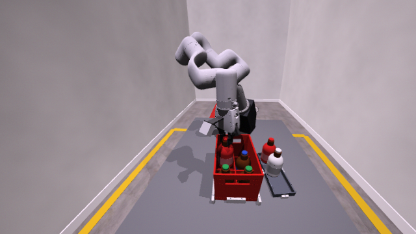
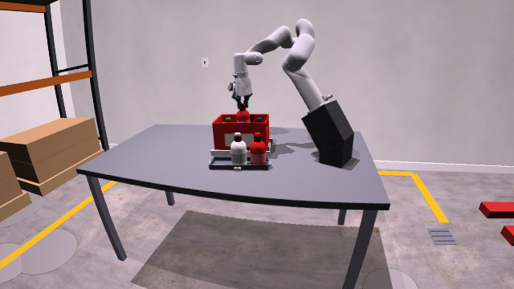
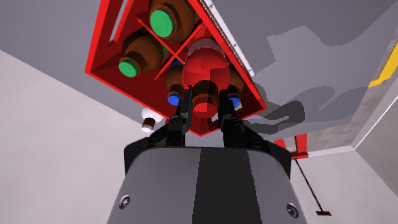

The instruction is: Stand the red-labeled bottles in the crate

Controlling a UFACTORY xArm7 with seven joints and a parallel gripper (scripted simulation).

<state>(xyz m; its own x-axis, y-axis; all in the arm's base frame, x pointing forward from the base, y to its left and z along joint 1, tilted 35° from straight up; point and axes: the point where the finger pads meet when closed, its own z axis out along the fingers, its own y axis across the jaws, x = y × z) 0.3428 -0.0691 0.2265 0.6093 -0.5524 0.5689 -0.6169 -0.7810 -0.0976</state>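
Observation:
My gripper (image 1: 228, 140) (image 2: 242, 104) (image 3: 205, 98) is shut on the neck of a red bottle (image 1: 226, 156) (image 2: 242, 116) (image 3: 206, 70), upright and partly down inside the red crate (image 1: 237, 192) (image 2: 218, 138) (image 3: 120, 86). Its base is hidden. Two green-capped brown bottles (image 1: 225, 167) (image 1: 248, 169) (image 3: 161, 23) (image 3: 128, 68) stand in the crate's near end in the top view. Two blue-capped bottles (image 3: 173, 98) (image 3: 234, 101) show either side of the held one in the wrist view. Another red bottle (image 1: 268, 151) (image 2: 258, 152) and a white bottle (image 1: 275, 164) (image 2: 238, 152) stand upright on the tray (image 1: 281, 186).
The tray lies alongside the crate. White brackets (image 1: 236, 199) sit at the crate's foot on the grey table (image 1: 182, 208) (image 2: 161, 160). The arm's black base (image 2: 333, 136) stands at the table's right in the exterior view.

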